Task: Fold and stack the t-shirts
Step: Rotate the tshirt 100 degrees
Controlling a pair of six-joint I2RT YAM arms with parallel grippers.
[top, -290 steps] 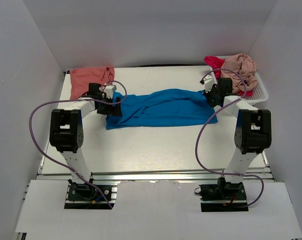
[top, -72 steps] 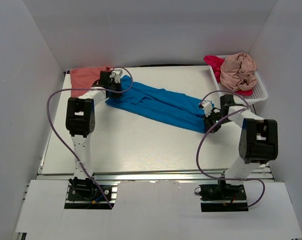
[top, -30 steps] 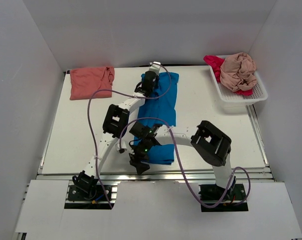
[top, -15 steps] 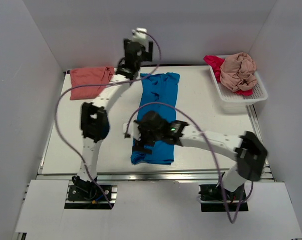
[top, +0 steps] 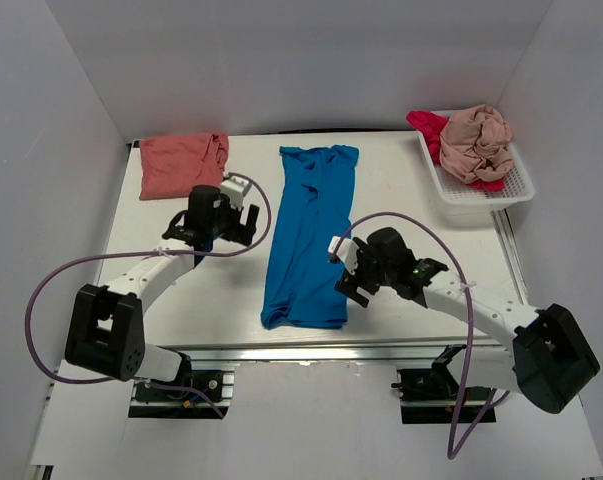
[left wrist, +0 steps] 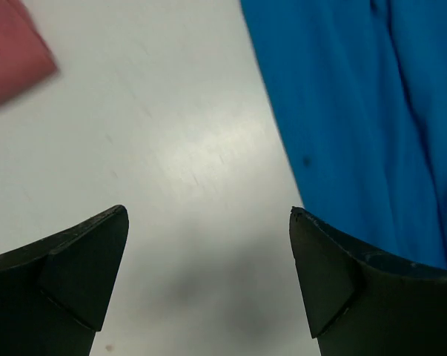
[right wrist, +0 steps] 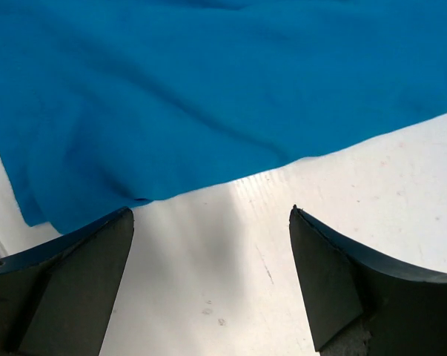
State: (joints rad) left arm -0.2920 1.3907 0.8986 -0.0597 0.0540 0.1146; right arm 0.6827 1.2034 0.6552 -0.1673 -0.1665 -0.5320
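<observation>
The left jaws and right jaws stood released and empty, flanking the blue t-shirt (top: 309,235), which was laid lengthwise on the bench (top: 411,200). The salmon t-shirt (top: 181,165) lay far left. The beige-pink t-shirt (top: 478,140) and magenta t-shirt (top: 426,125) sat in the white basket (top: 486,193).

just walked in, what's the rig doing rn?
Two arms are folding t-shirts. The blue t-shirt lies as a long narrow strip down the middle of the table. The left end effector is open beside the strip's left edge and the right end effector is open beside its right edge; neither holds anything. The salmon t-shirt lies at the far left corner. The beige-pink t-shirt and magenta t-shirt sit bunched in the white basket.
</observation>
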